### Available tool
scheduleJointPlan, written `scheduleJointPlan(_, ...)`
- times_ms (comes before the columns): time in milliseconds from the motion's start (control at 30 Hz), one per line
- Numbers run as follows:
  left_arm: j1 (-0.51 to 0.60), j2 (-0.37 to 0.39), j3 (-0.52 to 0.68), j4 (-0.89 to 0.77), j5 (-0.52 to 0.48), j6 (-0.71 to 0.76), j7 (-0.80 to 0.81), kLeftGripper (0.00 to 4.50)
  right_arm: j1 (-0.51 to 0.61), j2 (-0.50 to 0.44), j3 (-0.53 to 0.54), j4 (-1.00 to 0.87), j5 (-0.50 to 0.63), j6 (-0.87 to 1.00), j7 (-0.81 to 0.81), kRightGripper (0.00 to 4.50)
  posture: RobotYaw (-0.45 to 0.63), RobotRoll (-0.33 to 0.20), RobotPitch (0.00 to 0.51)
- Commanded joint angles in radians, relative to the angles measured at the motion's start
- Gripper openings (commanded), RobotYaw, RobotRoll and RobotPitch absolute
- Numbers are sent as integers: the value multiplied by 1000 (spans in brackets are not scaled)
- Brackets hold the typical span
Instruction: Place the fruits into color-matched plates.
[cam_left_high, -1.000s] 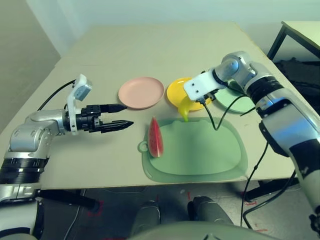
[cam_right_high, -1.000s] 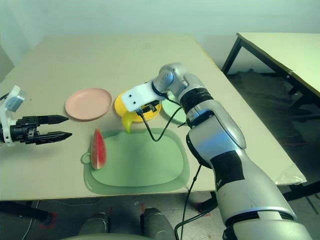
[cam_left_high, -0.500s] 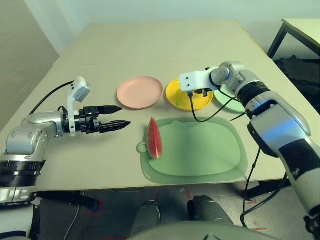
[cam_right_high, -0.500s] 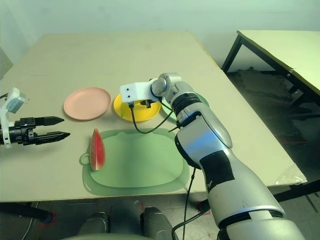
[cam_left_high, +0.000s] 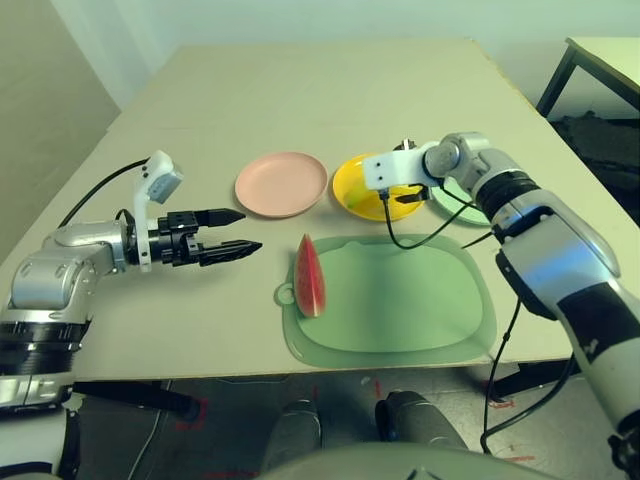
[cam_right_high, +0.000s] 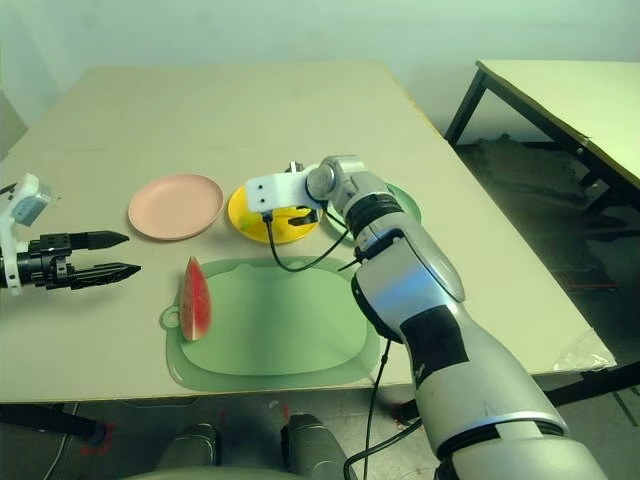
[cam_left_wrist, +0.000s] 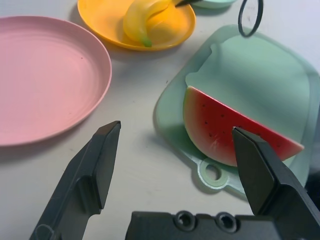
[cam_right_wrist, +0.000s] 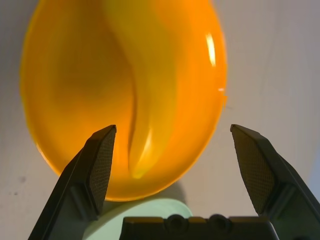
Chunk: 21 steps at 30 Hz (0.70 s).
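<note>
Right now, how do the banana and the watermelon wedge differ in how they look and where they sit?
The banana is yellow, while the watermelon wedge is red with dark seeds. The banana is a slim curve; the wedge is broad, with a flat cut face. The banana lies in the yellow plate, the wedge on the green mat. Neither is gripped.
</note>
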Motion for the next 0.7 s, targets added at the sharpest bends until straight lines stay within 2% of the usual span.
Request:
scheduleJointPlan(33,-7,-5,-13,25,29,-43,-16,4500,-8,-29,-140,-44,142,29,99,4476,-47,0,72)
scheduleJointPlan(167,6,-7,-10,41,41,-81,-28,4500,68,-78,-322,-157,348,155,252,4476,-55,0,71)
scheduleJointPlan(267,7,-9,-14,59,56,-123,-45,4500,289,-143,-440,-456,547,386,420,4476,-71,0,69)
scheduleJointPlan(400,-15,-11,-35,98,82,-201,-92,4500,614,-226,-520,-813,763,595,588,4476,-85,0,70)
scheduleJointPlan(467,-39,-15,-46,115,90,-230,-122,4500,739,-272,-539,-914,817,637,628,4476,-94,0,66)
scheduleJointPlan(567,-76,-19,-68,136,106,-271,-169,4500,855,-316,-561,-969,861,622,658,4476,-102,0,63)
scheduleJointPlan(700,-152,-29,-132,182,156,-391,-270,4500,976,-363,-580,-943,891,472,773,4476,-121,0,52)
